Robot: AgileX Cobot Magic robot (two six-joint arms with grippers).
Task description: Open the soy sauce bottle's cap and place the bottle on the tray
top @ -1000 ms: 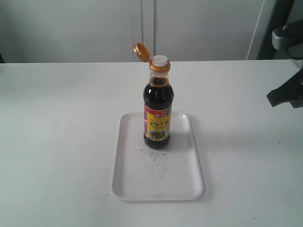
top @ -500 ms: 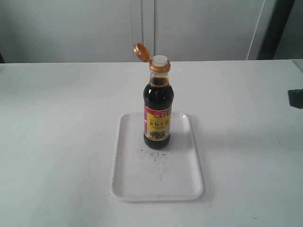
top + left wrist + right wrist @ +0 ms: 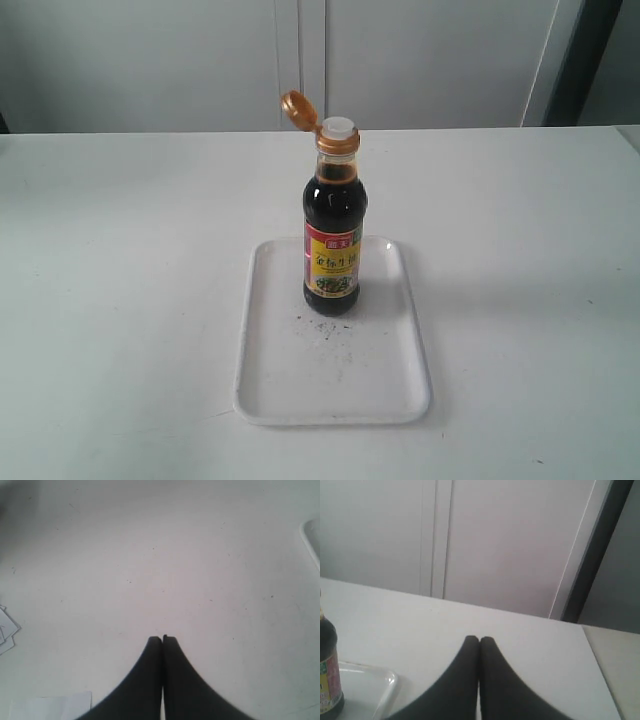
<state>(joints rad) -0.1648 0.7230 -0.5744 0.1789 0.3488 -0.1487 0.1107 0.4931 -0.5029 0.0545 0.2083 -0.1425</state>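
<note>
The soy sauce bottle (image 3: 333, 245) stands upright in the far half of the white tray (image 3: 400, 400). Its golden cap (image 3: 296, 109) is flipped open to the left, baring the white pour spout (image 3: 338, 127). Neither gripper shows in the exterior view. In the left wrist view my left gripper (image 3: 162, 639) is shut on nothing over bare table, with a corner of the tray (image 3: 311, 536) at the frame's edge. My right gripper (image 3: 479, 640) is also shut and empty; the right wrist view catches the bottle (image 3: 329, 680) and a corner of the tray (image 3: 387, 685) off to one side.
The white table (image 3: 120, 250) runs back to a pale wall with a dark post (image 3: 572, 60) at the right. Several white paper cards (image 3: 7, 630) lie on the table in the left wrist view.
The right arm, seen at the exterior view's right edge a second ago, has drawn back out of that view. The bottle, cap and tray have not moved.
</note>
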